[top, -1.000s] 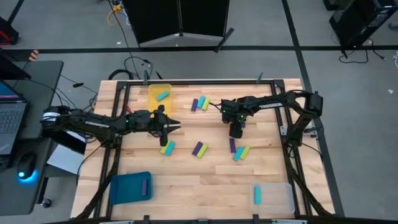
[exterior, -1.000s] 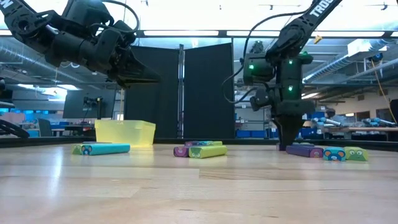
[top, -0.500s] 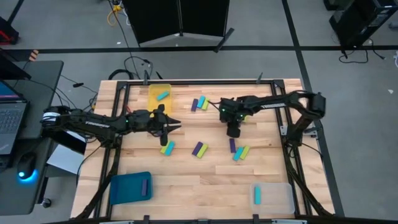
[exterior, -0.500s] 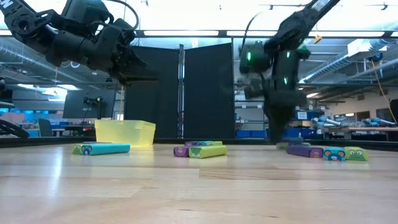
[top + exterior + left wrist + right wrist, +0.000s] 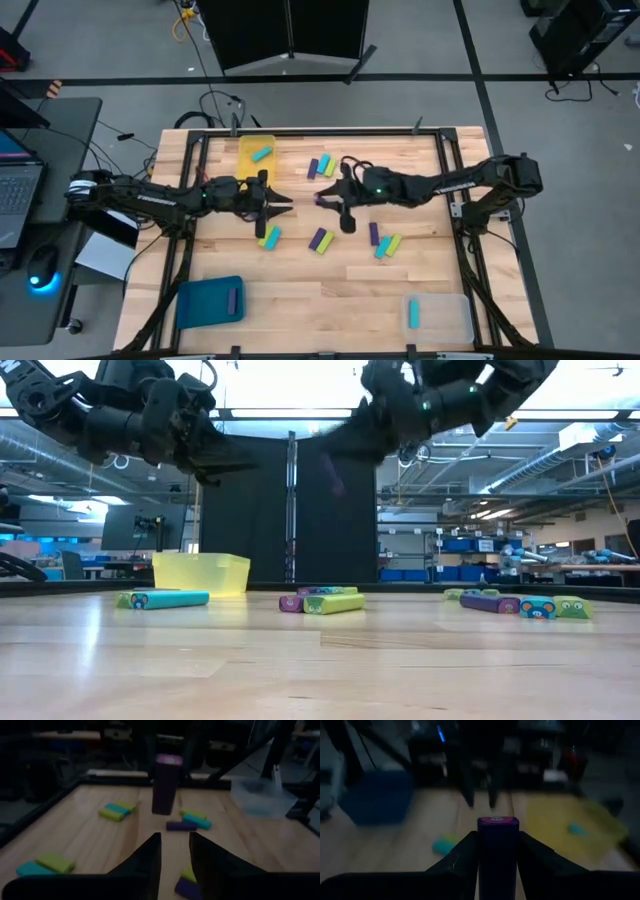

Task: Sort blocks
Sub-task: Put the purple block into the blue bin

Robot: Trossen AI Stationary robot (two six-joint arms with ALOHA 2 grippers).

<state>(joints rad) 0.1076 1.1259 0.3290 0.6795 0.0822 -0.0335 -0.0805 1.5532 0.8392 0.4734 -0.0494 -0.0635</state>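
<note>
Two grippers meet mid-table: the right gripper (image 5: pixel 497 851) pinches a purple block (image 5: pixel 498 852) aloft, facing the left gripper (image 5: pixel 174 851), its jaws slightly parted and empty. Misaligned handover could drop it.

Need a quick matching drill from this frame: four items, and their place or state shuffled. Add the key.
1. right gripper
2. left gripper
3. yellow tray
4. blue tray

a. contains a cyan block
b. contains a purple block
c. shut on a purple block, above mid-table
d. holds nothing, raised, pointing at the other arm

Pairs: 1-c, 2-d, 3-a, 4-b
</note>
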